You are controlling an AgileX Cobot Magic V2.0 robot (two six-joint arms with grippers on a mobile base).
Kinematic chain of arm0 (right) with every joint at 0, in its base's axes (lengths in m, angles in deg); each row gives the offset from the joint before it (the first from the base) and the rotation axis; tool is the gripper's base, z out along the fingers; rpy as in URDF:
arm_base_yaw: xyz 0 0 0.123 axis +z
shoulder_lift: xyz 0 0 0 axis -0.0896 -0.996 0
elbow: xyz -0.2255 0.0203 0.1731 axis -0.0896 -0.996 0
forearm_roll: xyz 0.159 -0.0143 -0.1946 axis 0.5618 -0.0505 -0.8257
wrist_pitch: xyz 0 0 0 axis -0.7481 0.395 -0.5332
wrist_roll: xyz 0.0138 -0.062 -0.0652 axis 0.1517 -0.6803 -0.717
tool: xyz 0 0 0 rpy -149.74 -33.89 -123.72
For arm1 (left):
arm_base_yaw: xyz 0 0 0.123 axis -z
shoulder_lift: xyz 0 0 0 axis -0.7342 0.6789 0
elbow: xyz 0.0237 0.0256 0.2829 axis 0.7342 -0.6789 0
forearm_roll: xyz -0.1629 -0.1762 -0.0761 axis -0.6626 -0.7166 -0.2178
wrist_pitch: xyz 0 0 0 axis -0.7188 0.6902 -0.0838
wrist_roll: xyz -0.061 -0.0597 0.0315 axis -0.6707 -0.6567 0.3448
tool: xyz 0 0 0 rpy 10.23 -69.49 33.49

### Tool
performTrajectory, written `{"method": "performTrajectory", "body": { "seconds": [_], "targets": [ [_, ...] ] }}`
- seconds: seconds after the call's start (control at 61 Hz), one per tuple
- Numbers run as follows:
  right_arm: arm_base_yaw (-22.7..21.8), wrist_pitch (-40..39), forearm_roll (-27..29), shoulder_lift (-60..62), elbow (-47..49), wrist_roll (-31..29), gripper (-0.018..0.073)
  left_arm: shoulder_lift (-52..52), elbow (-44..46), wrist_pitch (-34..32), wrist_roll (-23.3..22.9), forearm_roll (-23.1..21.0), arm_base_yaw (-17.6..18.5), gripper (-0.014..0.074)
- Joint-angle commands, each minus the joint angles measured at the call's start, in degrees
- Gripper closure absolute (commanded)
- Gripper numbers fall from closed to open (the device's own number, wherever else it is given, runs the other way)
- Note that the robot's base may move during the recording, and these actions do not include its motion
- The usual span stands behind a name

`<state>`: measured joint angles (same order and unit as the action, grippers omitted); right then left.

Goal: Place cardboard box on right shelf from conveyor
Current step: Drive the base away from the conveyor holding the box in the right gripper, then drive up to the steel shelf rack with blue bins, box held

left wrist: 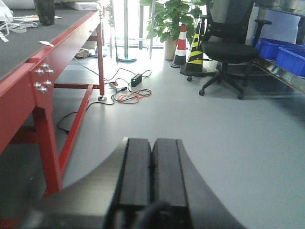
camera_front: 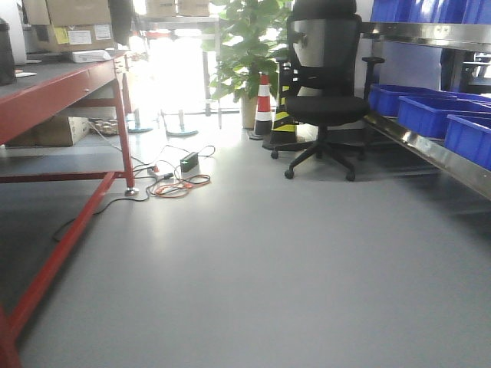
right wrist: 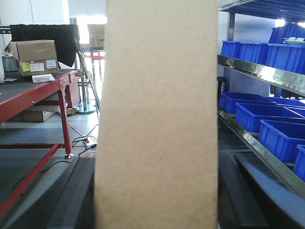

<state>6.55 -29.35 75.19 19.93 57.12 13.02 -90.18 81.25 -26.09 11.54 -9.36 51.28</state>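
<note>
Where the rig looks: an open workshop aisle, red-framed table (camera_front: 69, 84) on the left side and the right shelf (right wrist: 257, 71) along the right.
Floor: smooth light grey floor (camera_front: 268, 261), with a tangle of cables (camera_front: 176, 180) lying by the table leg.
Back of room: black office chair (camera_front: 326, 84), striped traffic cone (camera_front: 263, 103) and a leafy plant (camera_front: 245, 38) against bright windows.
Shelf: polished steel beams, with blue bins (right wrist: 281, 133) standing in rows on its levels.
Table top: a labelled carton (right wrist: 35, 55) sits at the far end.
Cardboard box (right wrist: 157, 95): held off the ground in the aisle, with the shelf to its right and the table to its left in the right wrist view.
Box axis: long axis runs up and down that view, past its top and bottom edges; the broad plain tan face is turned to the camera.
Right gripper (right wrist: 157, 160): clamped on the box, one dark finger at each side edge.
Left gripper (left wrist: 152, 143): fingers pressed together with nothing between them, above bare floor.
</note>
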Motion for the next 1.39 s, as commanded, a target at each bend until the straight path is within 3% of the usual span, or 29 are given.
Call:
{"method": "performTrajectory", "body": {
  "seconds": [0.0,1.377],
  "targets": [
    [-0.39,-5.96,-0.04,-0.50,1.55,0.00,0.0491,-0.31,-0.35,-4.88,0.01,-0.34,0.04,0.0713],
    [-0.39,-5.96,-0.04,-0.50,1.55,0.00,0.0491,-0.31,-0.35,-4.88,0.01,-0.34,0.04,0.0713]
  ]
}}
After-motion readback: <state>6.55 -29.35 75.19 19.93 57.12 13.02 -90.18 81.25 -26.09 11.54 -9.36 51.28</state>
